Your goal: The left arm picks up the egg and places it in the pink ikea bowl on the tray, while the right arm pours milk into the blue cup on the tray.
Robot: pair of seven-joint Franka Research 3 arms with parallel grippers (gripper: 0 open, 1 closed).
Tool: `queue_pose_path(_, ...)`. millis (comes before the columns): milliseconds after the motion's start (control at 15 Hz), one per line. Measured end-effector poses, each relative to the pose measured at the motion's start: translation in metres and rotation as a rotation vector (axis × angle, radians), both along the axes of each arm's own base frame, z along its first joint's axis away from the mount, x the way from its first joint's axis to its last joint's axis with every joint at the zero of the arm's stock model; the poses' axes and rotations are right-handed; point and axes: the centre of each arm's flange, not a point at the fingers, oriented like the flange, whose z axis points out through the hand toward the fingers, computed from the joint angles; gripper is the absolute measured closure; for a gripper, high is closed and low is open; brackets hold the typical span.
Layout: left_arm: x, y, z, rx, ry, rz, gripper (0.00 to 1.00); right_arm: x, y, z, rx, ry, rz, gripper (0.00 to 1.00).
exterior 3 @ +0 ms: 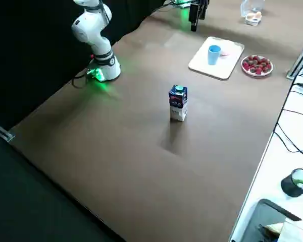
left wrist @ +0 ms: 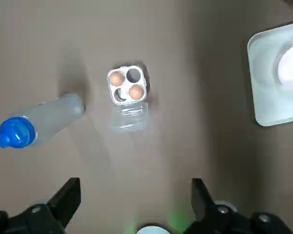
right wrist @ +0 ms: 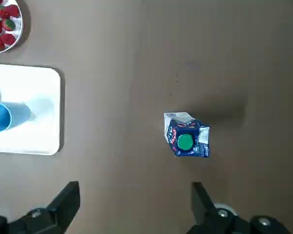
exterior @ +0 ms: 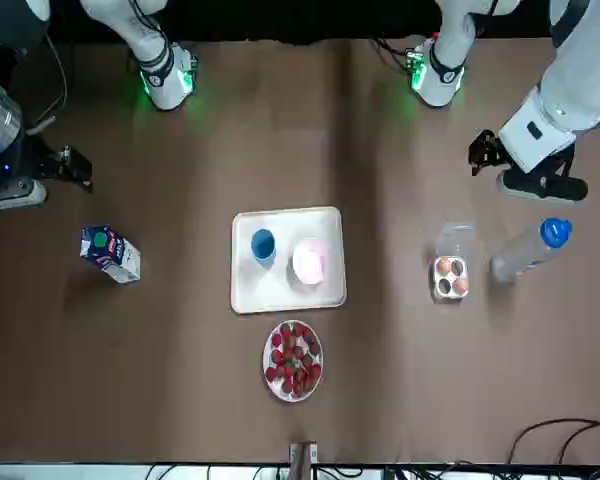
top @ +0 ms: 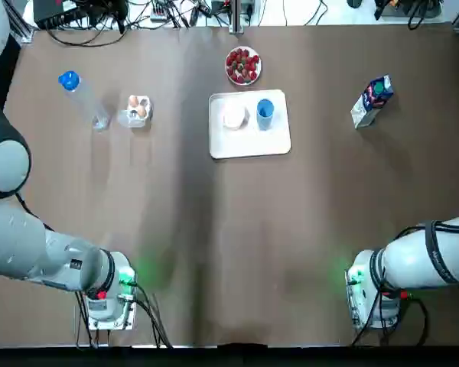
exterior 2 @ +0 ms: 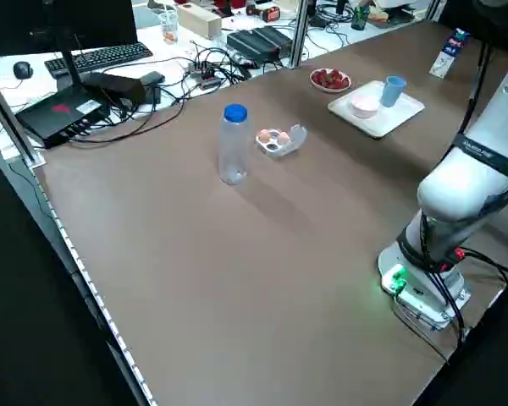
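Note:
Two brown eggs (left wrist: 136,92) sit in a small clear carton (top: 138,110) with its lid open, at the left of the table. A white tray (top: 279,141) in the middle holds the pink bowl (top: 234,116) and the blue cup (top: 265,111). Far right of the tray stands the blue and white milk carton (top: 372,100), upright with a green cap (right wrist: 185,142). My left gripper (left wrist: 134,204) hangs open high above the table, nearer the robot than the egg carton. High on the robot's side of the milk carton my right gripper (right wrist: 134,204) is open too. Neither holds anything.
A clear bottle with a blue cap (top: 83,98) stands beside the egg carton, on its left. A plate of strawberries (top: 243,66) sits just behind the tray. Cables and electronics (top: 99,15) line the far edge.

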Motion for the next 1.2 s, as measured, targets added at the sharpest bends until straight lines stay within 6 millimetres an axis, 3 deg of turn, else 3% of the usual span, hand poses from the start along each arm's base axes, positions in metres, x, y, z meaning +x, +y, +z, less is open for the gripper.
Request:
queue_pose_path(400, 0.0, 0.002, 0.0, 0.002, -0.001, 0.007, 0.0, 0.004, -0.014, -0.004, -0.009, -0.001, -0.024, 0.0)
queue_pose_path(600, 0.008, 0.006, -0.018, -0.012, 0.036, 0.028, 0.0, 0.012, -0.031, -0.012, -0.01, -0.006, -0.05, 0.0)
queue_pose_path(867, 0.044, 0.002, -0.076, -0.02, 0.043, 0.028, 0.0, 0.023, -0.068, -0.03, -0.011, 0.014, 0.047, 0.0)
queue_pose_path(933, 0.063, 0.003, -0.115, -0.021, 0.056, 0.035, 0.0, 0.028, -0.097, -0.04, 0.005, 0.015, 0.124, 0.0)
queue_pose_path(1200, 0.094, 0.017, -0.182, -0.027, 0.064, 0.058, 0.0, 0.032, -0.151, -0.066, 0.108, 0.026, 0.328, 0.0)
